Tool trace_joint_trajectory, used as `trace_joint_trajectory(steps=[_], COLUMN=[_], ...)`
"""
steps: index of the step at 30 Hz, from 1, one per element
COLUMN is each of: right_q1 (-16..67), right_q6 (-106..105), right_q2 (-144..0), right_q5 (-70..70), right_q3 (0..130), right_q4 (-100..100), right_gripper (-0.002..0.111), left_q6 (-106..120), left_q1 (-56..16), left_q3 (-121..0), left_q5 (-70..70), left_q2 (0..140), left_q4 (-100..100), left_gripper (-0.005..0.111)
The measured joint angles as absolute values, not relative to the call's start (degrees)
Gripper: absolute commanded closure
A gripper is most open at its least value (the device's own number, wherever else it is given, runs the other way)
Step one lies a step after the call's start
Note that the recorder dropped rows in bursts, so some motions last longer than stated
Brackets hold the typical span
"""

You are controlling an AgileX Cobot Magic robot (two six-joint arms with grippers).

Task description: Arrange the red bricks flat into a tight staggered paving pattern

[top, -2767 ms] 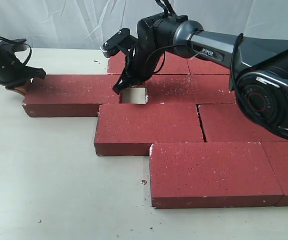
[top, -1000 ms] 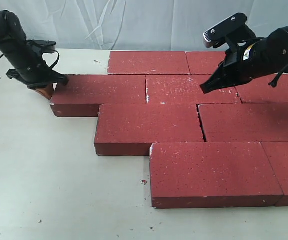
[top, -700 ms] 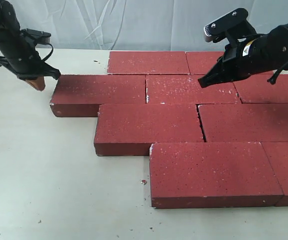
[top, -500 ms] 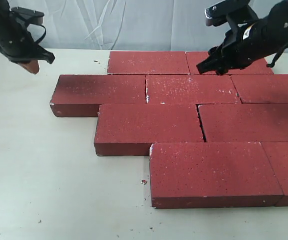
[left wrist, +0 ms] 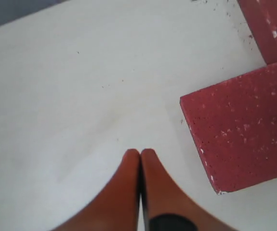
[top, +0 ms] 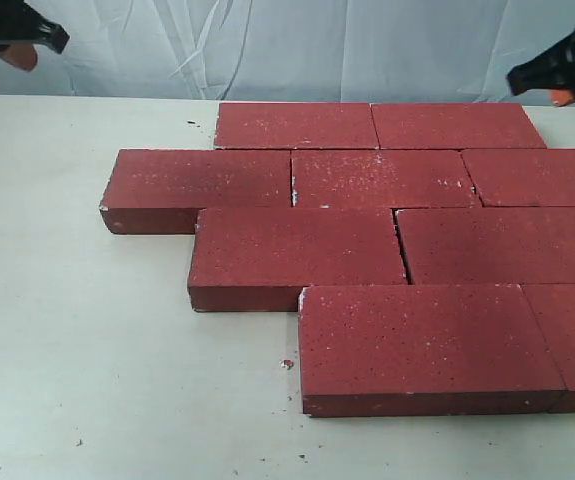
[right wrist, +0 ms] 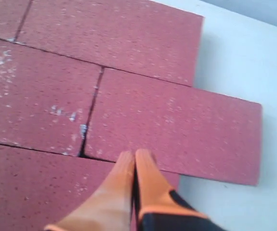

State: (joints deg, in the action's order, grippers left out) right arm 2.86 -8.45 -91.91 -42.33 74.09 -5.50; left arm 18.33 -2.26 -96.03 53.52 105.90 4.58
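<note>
Exterior view: only the ends of both arms show, up at the far corners of my picture. The left gripper (top: 17,56) hangs high over the far left of the table (top: 87,350), well apart from the red bricks (top: 382,178). The right gripper (top: 564,96) hangs at the right edge, raised above the far end of the paving.

On the left wrist view, its two orange fingers (left wrist: 121,192) are pressed together with no gap, nothing between them, and they point down at bare table. One brick's corner (left wrist: 239,130) lies off to the side of the tips, clearly apart from them, and a second brick's edge (left wrist: 268,24) shows further out.

On the right wrist view the orange fingers (right wrist: 112,197) are likewise pressed tight together and hold nothing. The tips sit in line with a joint where bricks meet, with the paving spread out beneath them. I cannot tell their height from this view, but the exterior view shows them lifted clear.

I count nine bricks, all lying flat in four staggered rows: two at the back, three next, then two and two. Each row is offset from the one behind it. Most joints are tight, though a thin dark gap (top: 400,240) shows between the two bricks of the third row. The faces are dark red and rough, dusted with white specks, with whitish chips along the edges and corners. A small crumb (top: 287,364) lies on the table just beside the front row.
</note>
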Motion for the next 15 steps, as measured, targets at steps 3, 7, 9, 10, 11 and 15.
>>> trace_joint_trajectory(steps=[3, 7, 9, 10, 11, 15], right_q1=[-0.48, -2.48, -2.51, -2.6, -2.6, -2.6], right_q6=[-8.37, -8.37, -8.37, -8.37, -8.37, -8.23], right_q2=[-87.51, -80.92, -77.61, -75.74, -73.95, -66.92], right_q5=[-43.96, -43.01, -40.77, -39.18, -37.29, -30.54], right_q3=[74.09, 73.7, 72.52, 71.55, 70.34, 64.69], right_q4=[-5.5, -5.5, -5.19, -4.63, -4.08, -3.27], right_gripper=[0.108, 0.108, 0.108, 0.108, 0.108, 0.108], left_q6=[18.46, 18.46, 18.59, 18.59, 18.59, 18.59], left_q1=[-2.26, -2.26, -2.26, -2.26, -2.26, -2.26], left_q3=[-93.97, -91.13, -89.62, -88.21, -87.15, -80.99], left_q5=[50.88, 47.56, 45.88, 44.71, 43.43, 37.91], left_q2=[102.47, 98.39, 96.83, 95.56, 94.68, 89.54], left_q4=[4.53, 4.53, 4.53, 4.53, 4.53, 4.74], left_gripper=[0.107, 0.107, 0.107, 0.107, 0.107, 0.107])
